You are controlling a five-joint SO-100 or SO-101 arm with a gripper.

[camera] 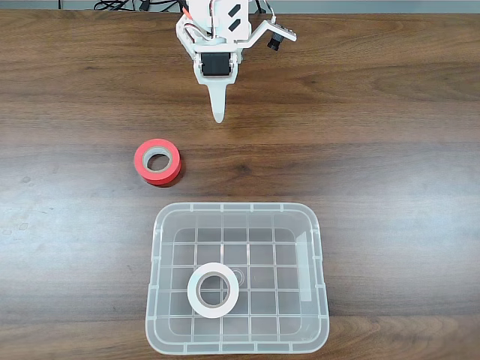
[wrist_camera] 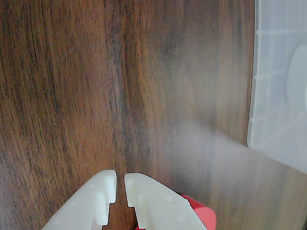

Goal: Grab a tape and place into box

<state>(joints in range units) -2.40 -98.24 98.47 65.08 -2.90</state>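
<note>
The white tape point(camera: 193, 294) lies flat inside the clear box point(camera: 153, 300), near the box's front middle in the fixed view. In the wrist view the box point(wrist_camera: 273, 96) fills the right edge, and a blurred part of the tape point(wrist_camera: 298, 81) shows through its wall. My gripper point(camera: 218, 114) hangs at the back of the table, pointing toward the box and well apart from it. From the wrist camera, the gripper point(wrist_camera: 120, 176) has its white fingers almost touching, with nothing between them.
A red-orange roll point(camera: 142, 159) with a grey core lies on the wooden table between the gripper and the box's back left corner. It peeks out behind the right finger as the red roll point(wrist_camera: 204, 215) in the wrist view. Bare wood surrounds the box.
</note>
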